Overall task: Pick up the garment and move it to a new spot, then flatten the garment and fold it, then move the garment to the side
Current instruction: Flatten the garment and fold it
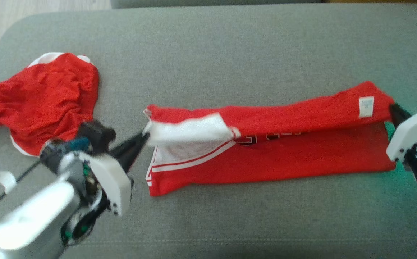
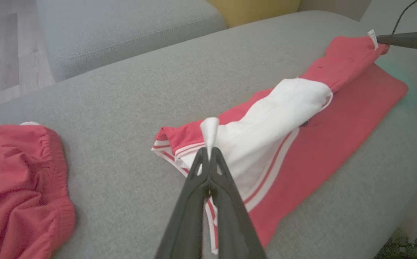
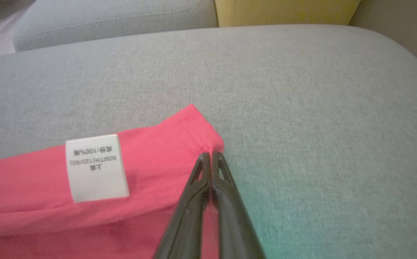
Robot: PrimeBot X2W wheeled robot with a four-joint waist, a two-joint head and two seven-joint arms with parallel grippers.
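Right end effector beside printed label

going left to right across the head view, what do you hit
crumpled red garment → left gripper, pinching the shirt's white sleeve → red shirt → white label near the shirt's right end → right gripper, pinching that end
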